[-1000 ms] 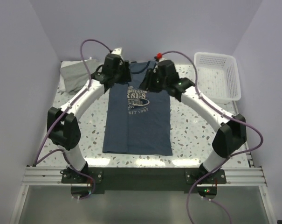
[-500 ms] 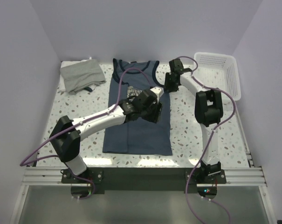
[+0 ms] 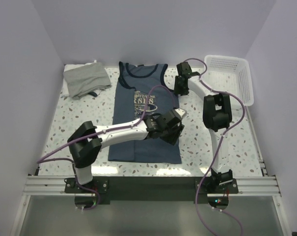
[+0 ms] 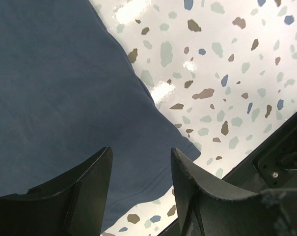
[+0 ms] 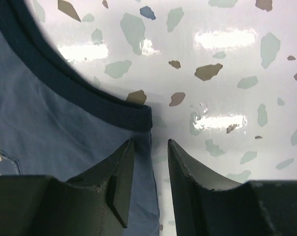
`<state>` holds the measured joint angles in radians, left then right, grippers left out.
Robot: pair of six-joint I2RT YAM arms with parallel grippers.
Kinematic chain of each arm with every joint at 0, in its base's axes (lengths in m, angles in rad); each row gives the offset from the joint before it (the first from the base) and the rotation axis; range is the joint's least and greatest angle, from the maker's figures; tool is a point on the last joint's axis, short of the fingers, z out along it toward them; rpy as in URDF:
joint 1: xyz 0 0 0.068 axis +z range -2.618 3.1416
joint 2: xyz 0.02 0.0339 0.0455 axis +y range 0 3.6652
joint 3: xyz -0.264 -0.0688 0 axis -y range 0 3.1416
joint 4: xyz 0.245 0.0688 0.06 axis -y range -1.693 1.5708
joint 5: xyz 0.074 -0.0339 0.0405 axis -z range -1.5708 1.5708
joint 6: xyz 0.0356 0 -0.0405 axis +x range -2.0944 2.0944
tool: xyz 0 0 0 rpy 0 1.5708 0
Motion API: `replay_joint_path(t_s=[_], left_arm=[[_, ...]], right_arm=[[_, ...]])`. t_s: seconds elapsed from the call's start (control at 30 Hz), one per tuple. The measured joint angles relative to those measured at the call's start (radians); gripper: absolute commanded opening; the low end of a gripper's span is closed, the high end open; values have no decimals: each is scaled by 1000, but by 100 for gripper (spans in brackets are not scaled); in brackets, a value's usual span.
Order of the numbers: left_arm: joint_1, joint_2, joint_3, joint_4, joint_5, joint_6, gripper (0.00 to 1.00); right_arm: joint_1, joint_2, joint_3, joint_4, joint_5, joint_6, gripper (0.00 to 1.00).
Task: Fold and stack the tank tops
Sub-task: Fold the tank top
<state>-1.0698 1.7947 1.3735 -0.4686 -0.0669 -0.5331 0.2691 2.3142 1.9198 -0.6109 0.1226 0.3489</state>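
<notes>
The navy tank top (image 3: 138,105) with white chest print lies flat, face up, mid-table. The grey tank top (image 3: 87,79) lies folded at the back left. My left gripper (image 3: 174,132) is open and empty above the navy top's lower right edge. In the left wrist view the cloth (image 4: 65,98) and its hem corner show between the spread fingers (image 4: 92,196). My right gripper (image 3: 180,89) is open at the top's right armhole. In the right wrist view it (image 5: 150,147) straddles the side edge just below the dark trim (image 5: 65,83).
A white mesh basket (image 3: 231,78) stands at the back right. The speckled table (image 3: 207,147) shows bare right of the navy top. The black base rail (image 3: 153,184) runs along the near edge.
My left gripper has moved from the top's upper part toward me and right, to its lower right edge. The right arm has pulled back to the right armhole and stayed there.
</notes>
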Motion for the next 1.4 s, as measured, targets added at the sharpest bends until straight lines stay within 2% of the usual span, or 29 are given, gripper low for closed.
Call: replay_joint_path(t_s=[0.13, 0.23, 0.37, 0.57, 1.03, 1.27, 1.4], left_arm=[[-28, 63, 28, -15, -13, -9, 55], [-50, 101, 45, -20, -21, -24, 54], [-79, 132, 50, -23, -30, -44, 53], [-124, 177, 63, -26, -40, -71, 50], [-201, 232, 80, -18, -44, -117, 48], [-205, 270, 112, -19, -87, -130, 49], [-220, 303, 150, -32, -135, -131, 45]], right_arm=[[0, 37, 26, 8, 16, -8, 36], [0, 38, 29, 25, 17, -11, 31], [0, 41, 25, 40, 17, -13, 19], [0, 34, -11, 110, 17, -8, 9], [-1, 20, -47, 164, 14, 2, 6], [-2, 14, -63, 183, 12, 2, 6], [-2, 13, -69, 192, 8, 5, 6]])
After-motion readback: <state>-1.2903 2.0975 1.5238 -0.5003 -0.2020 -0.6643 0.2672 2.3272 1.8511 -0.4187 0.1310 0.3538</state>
